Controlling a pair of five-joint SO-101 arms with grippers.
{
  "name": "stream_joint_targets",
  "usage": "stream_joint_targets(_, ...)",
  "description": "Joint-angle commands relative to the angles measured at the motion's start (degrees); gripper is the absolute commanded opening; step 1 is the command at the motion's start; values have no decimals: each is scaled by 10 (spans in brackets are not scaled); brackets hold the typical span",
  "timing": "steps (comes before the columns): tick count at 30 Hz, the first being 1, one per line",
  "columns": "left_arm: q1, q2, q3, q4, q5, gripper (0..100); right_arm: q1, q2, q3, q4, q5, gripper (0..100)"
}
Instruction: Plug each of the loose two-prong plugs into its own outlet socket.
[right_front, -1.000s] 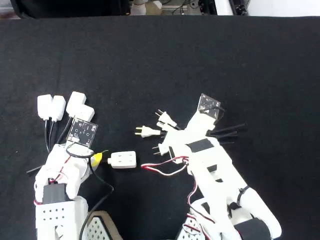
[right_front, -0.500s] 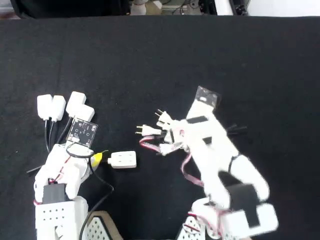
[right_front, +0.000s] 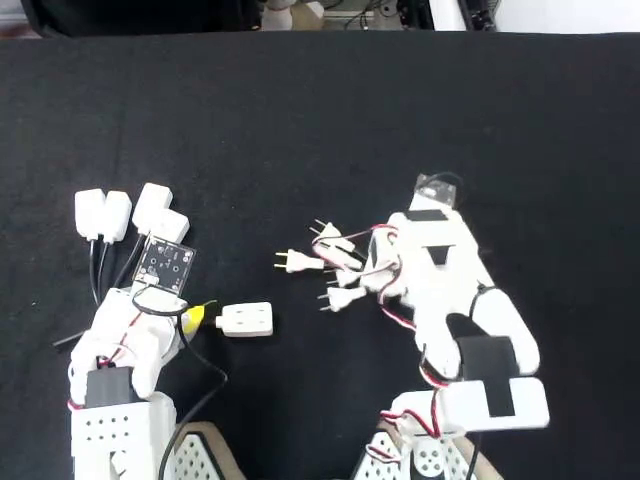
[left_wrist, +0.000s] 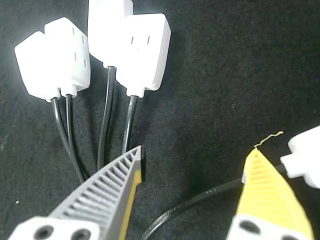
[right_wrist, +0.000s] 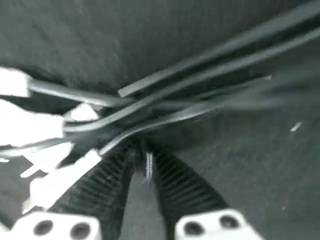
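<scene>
Far left on the black cloth-covered table (right_front: 420, 110), four white block-shaped outlet sockets (right_front: 130, 215) lie bunched on their black leads (left_wrist: 107, 115), with slots showing. My left gripper (left_wrist: 195, 151) hangs just short of them. Its grey and yellow fingers (left_wrist: 265, 190) are spread wide over the leads and hold nothing. Just beside the yellow one lies a fifth white socket (right_front: 245, 319), apart from the bunch.

In the middle, the white two-prong plugs with brass pins (right_front: 303, 263) lie in a tight cluster, pins aimed toward the sockets' side, none plugged in. My right gripper (right_wrist: 140, 150) is down at their dark cords (right_wrist: 210, 65). Its dark ribbed fingers (right_wrist: 105, 185) are drawn almost together at the tips, and I cannot tell whether a cord is caught between them.

I judge the step in hand to be singling out one plug. To do it well I should take it by its white body, not its cord, so the pins stay level. The cords cross, so I should work it free of its neighbours before carrying it. My left should clamp one socket so it cannot slide, and I should line pins up with slots before pressing.
</scene>
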Motion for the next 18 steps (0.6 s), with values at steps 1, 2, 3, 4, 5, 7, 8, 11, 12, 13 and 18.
stream_joint_targets(1,-3,-6,-3,-10,-4,321,-15,-6,-7,21,-31,53)
stream_joint_targets(2,-3,-6,-3,-10,-4,321,-15,-7,-7,21,-32,85)
stream_joint_targets(3,-2,-6,-3,-10,-4,321,-15,-8,-7,21,-32,123)
stream_joint_targets(4,-2,-6,-3,-10,-4,321,-15,-8,-7,21,-32,160)
stream_joint_targets(5,-2,-6,-3,-10,-4,321,-15,-8,-7,21,-32,191)
stream_joint_targets(7,-2,-6,-3,-10,-4,321,-15,-9,-9,22,-32,217)
stream_joint_targets(8,-2,-6,-3,-10,-4,321,-15,-9,-10,22,-32,211)
stream_joint_targets(11,-2,-6,-3,-10,-4,321,-15,-9,-15,24,-33,173)
stream_joint_targets(12,-2,-6,-3,-10,-4,321,-15,-9,-24,36,-33,158)
stream_joint_targets(13,-2,-6,-3,-10,-4,321,-15,-9,-38,55,-33,145)
stream_joint_targets(18,-2,-6,-3,-10,-4,321,-19,-9,-105,133,-33,111)
